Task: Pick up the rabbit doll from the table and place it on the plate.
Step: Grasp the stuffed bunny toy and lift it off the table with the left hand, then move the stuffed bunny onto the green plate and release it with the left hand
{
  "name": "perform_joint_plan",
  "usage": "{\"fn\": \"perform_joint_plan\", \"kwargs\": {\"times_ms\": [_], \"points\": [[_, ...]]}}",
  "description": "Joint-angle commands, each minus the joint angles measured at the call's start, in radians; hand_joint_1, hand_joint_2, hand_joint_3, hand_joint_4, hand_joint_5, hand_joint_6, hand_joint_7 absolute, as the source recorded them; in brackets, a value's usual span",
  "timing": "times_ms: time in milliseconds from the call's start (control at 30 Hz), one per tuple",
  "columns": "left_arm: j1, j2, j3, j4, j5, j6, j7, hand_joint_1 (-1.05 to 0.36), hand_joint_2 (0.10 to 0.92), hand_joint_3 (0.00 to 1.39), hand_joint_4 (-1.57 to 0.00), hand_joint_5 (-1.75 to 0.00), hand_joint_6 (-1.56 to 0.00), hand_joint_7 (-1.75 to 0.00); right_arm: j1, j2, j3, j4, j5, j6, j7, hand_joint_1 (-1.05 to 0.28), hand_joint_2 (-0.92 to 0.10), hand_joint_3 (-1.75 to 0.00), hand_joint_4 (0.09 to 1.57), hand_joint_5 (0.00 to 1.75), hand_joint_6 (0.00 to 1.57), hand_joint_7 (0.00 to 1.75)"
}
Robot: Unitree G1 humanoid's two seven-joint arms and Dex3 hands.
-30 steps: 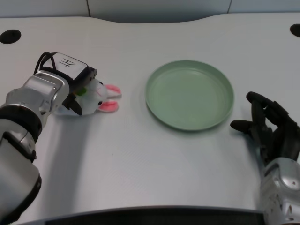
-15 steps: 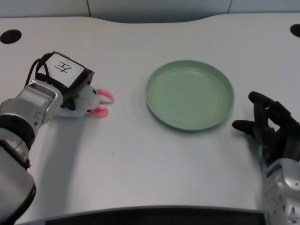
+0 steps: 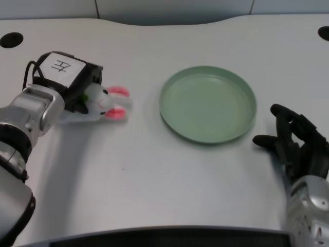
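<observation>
The white rabbit doll (image 3: 104, 103) with pink ears lies at the table's left, its head and ears pointing right toward the plate. My left hand (image 3: 69, 77) sits over the doll's body and grips it; the fingers are hidden under the hand's back, which carries a white label. The doll's rear half is covered by the hand. The light green plate (image 3: 208, 103) stands right of centre, with nothing on it, about a hand's width from the doll's ears.
My right hand (image 3: 297, 146) rests on the table right of the plate's near edge. Dark round holes sit at the far left (image 3: 11, 39) and far right (image 3: 324, 33) of the white table.
The left hand has turned and shifted slightly up and left, and the doll moved with it: its ears dipped toward me, then rose again.
</observation>
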Motion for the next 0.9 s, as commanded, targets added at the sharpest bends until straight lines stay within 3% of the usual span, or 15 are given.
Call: {"fn": "perform_joint_plan", "kwargs": {"times_ms": [33, 167, 333, 467, 600, 700, 833, 900], "points": [[0.012, 0.012, 0.095, -0.028, -0.102, -0.031, -0.042, -0.11, 0.919, 0.04, -0.79, -1.75, -0.57, -1.64, -0.015, 0.000, 0.003, 0.024, -0.010, -0.023, -0.002, -0.33, -0.92, -0.26, 0.80, 1.11, 0.78, 0.46], [0.012, 0.018, 0.191, -0.059, -0.212, -0.070, -0.158, -0.07, 0.921, 0.11, -0.74, -1.75, -0.52, -1.74, -0.025, 0.000, 0.001, 0.041, -0.011, -0.027, -0.002, -0.33, -0.92, -0.25, 0.80, 1.11, 0.79, 0.46], [-0.002, 0.044, 0.250, -0.151, -0.262, -0.086, -0.250, -0.08, 0.867, 0.09, -0.75, -1.75, -0.53, -1.75, -0.026, -0.003, 0.005, 0.036, -0.015, -0.028, 0.000, -0.32, -0.92, -0.28, 0.77, 1.11, 0.77, 0.44], [-0.023, 0.051, 0.272, -0.250, -0.271, -0.068, -0.299, -0.08, 0.886, 0.10, -0.74, -1.75, -0.53, -1.75, -0.036, -0.008, 0.004, 0.050, -0.015, -0.027, 0.000, -0.32, -0.92, -0.28, 0.78, 1.14, 0.78, 0.44], [-0.059, 0.024, 0.270, -0.320, -0.259, -0.036, -0.341, -0.08, 0.896, 0.09, -0.75, -1.75, -0.55, -1.75, -0.048, -0.012, 0.003, 0.072, -0.016, -0.039, 0.002, -0.31, -0.92, -0.28, 0.77, 1.14, 0.77, 0.44], [-0.082, -0.007, 0.260, -0.315, -0.256, -0.060, -0.354, -0.14, 0.891, 0.07, -0.77, -1.75, -0.56, -1.75, -0.056, -0.014, -0.001, 0.094, -0.009, -0.050, 0.012, -0.32, -0.92, -0.28, 0.76, 1.14, 0.78, 0.44], [-0.107, -0.050, 0.230, -0.311, -0.219, -0.043, -0.351, -0.10, 0.872, 0.05, -0.78, -1.75, -0.57, -1.75, -0.059, -0.010, 0.003, 0.106, -0.016, -0.065, 0.007, -0.31, -0.92, -0.27, 0.75, 1.12, 0.78, 0.44], [-0.122, -0.087, 0.218, -0.303, -0.215, -0.023, -0.377, -0.10, 0.868, 0.04, -0.71, -1.75, -0.58, -1.62, -0.058, -0.009, 0.005, 0.108, -0.016, -0.072, 0.013, -0.31, -0.92, -0.27, 0.75, 1.12, 0.78, 0.44]]}}
